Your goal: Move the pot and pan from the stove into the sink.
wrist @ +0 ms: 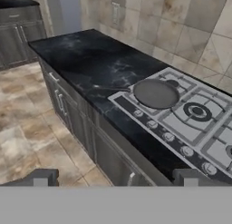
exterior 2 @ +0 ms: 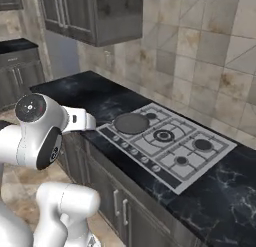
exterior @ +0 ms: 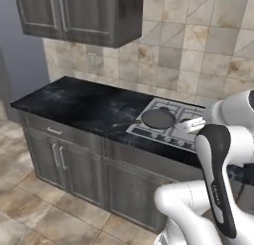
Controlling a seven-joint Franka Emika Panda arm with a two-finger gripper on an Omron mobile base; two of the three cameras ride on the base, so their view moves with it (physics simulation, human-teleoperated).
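The pan (exterior: 158, 119) (exterior 2: 131, 123) (wrist: 155, 94), flat, round and dark grey, rests on the front left burner of the stove (exterior: 147, 132) (exterior 2: 171, 152) (wrist: 190, 128). Its thin handle (wrist: 111, 87) points left over the counter. My gripper (wrist: 115, 180) is open, its two dark fingertips (wrist: 41, 177) far apart with nothing between them. It hangs in front of the counter, well short of the pan and above the floor. The pot and the sink are out of view.
A black marble counter (exterior: 84, 107) (wrist: 86, 55) runs left of the stove, over grey cabinet doors (exterior: 54, 157). Upper cabinets (exterior: 79, 13) hang on the tiled wall (exterior: 198, 50). A second counter (exterior 2: 15, 46) stands at the far left. The four other burners (exterior 2: 202, 144) are bare.
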